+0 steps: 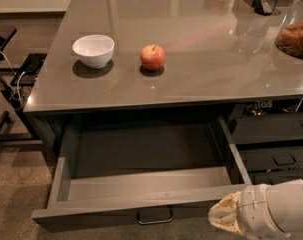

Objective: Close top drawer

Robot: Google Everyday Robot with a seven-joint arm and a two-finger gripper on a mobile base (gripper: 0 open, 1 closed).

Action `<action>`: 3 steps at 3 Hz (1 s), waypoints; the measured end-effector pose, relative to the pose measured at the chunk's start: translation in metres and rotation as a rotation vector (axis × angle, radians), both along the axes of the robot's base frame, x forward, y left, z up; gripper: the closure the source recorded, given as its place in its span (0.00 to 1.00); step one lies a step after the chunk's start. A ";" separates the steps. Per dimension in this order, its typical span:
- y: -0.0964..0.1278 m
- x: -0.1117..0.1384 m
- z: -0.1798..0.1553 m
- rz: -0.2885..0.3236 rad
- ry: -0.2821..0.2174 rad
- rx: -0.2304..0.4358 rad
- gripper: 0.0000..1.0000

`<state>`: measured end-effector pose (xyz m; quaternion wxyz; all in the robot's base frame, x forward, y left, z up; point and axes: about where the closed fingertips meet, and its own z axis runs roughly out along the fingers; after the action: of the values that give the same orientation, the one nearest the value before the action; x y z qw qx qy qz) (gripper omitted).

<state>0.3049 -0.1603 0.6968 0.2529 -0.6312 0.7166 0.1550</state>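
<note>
Two tabletop items: a white bowl [93, 50] and a red apple [153, 57] sit near each other, not touching, on the glossy grey table [206, 84].
Top drawer: the top drawer [136, 202] stands pulled far out from under the tabletop, its lighter grey interior exposed.
Handle: a metal loop handle [154, 217] sits centred on the front panel.
Gripper: the gripper [224, 218], cream-coloured on a white arm, is at the lower right, just beside the drawer's front right corner; it is closed.
Side stack: narrower dark drawers [276, 144] lie right of the open one.
Far right: a jar [297, 34] holds brown contents.
</note>
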 end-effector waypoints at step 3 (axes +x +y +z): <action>0.009 0.016 -0.037 0.000 0.027 -0.028 0.82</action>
<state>0.3214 -0.1518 0.6597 0.2340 -0.6325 0.7223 0.1534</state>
